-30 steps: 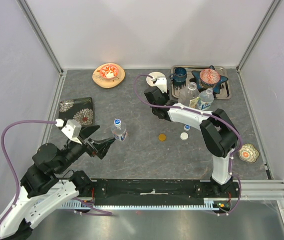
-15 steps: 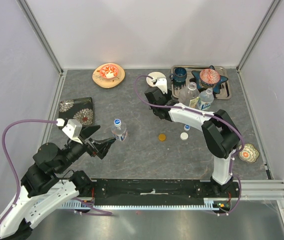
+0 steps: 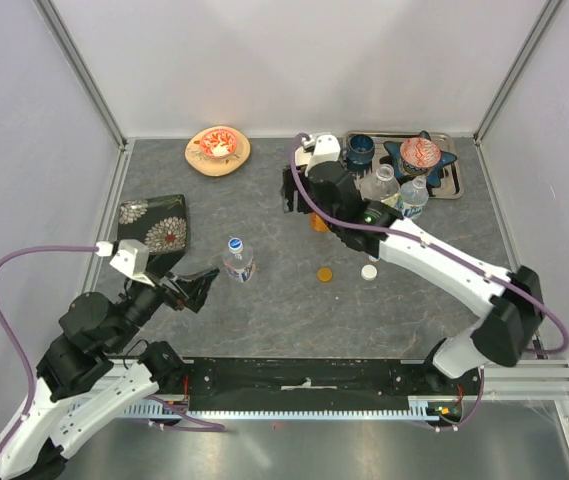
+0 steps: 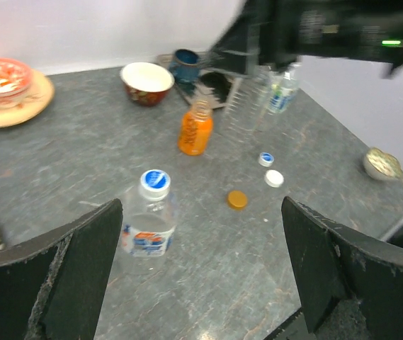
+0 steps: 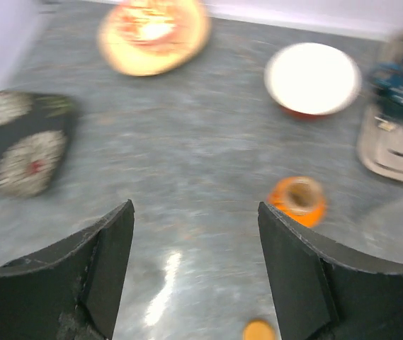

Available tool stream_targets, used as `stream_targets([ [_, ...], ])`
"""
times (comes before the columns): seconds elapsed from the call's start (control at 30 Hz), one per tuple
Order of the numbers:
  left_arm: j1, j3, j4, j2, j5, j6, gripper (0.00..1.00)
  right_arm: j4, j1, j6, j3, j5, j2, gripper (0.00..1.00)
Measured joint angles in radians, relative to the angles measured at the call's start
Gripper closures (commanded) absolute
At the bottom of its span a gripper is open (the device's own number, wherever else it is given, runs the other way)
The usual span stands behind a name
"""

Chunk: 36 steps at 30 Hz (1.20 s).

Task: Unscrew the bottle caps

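Observation:
A short clear bottle with a blue label stands capped left of centre, just ahead of my open left gripper. In the left wrist view that bottle is near the left finger, untouched by the left gripper. The orange bottle stands uncapped, half hidden under the right arm; its open mouth shows beside the right finger. My right gripper hovers open and empty above the table. A taller clear bottle and another short labelled bottle stand by the tray. The orange cap and white cap lie loose.
At the back right, a metal tray holds a blue cup and a star dish. An orange plate sits at the back, a black patterned plate at left, a white bowl by the tray, a small dish at right.
The right arm has risen and swung back-left off the orange bottle, its jaws spreading wider. The orange bottle now stands free. The left arm has drawn back slightly.

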Motion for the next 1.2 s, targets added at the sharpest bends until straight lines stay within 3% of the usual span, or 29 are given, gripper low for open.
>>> stream_targets([
  [0.17, 0.000, 0.000, -0.078, -0.072, -0.240, -0.054, 0.01, 0.021, 0.149, -0.055, 0.013, -0.201, -0.093, 0.23],
  [0.37, 0.000, 0.000, -0.162, -0.109, -0.404, -0.101, 0.01, 0.018, 0.275, -0.073, 0.013, -0.270, -0.046, 0.21],
  [0.77, 0.000, 0.009, -0.239, -0.126, -0.431, -0.140, 0.01, 0.018, 0.300, -0.069, 0.087, -0.238, 0.168, 0.23],
  [1.2, 0.000, 0.010, -0.261, -0.132, -0.430, -0.145, 0.00, 0.030, 0.303, -0.068, 0.104, -0.204, 0.225, 0.53],
])
